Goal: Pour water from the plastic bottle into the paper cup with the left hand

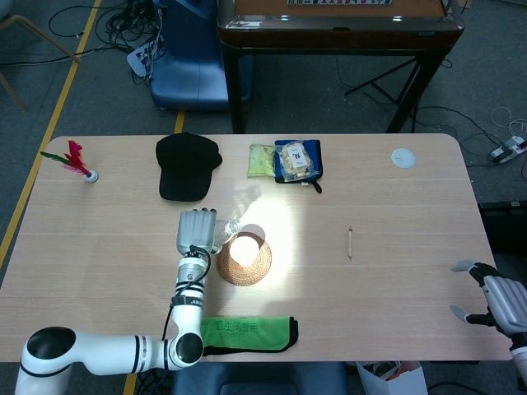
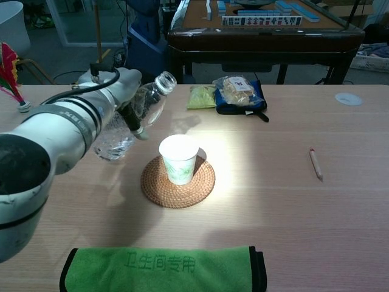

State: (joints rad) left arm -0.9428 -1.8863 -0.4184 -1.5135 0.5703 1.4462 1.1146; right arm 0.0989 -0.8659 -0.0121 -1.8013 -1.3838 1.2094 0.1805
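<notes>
My left hand (image 2: 121,97) (image 1: 194,233) grips a clear plastic bottle (image 2: 135,115) just left of the paper cup (image 2: 178,158) (image 1: 244,248). The bottle slants, its open neck up and to the right, away from the cup's rim. The white cup with a green print stands upright on a round woven coaster (image 2: 178,180) (image 1: 244,262). In the head view the hand covers most of the bottle; only its neck (image 1: 231,226) shows. My right hand (image 1: 501,303) sits at the table's front right corner, fingers apart, holding nothing.
A green cloth (image 2: 163,269) lies at the front edge. A black cap (image 1: 187,165), snack packets (image 1: 288,160) and a white lid (image 1: 403,158) sit along the back. A pencil (image 2: 315,163) lies right of the cup. A red shuttlecock (image 1: 78,160) stands far left.
</notes>
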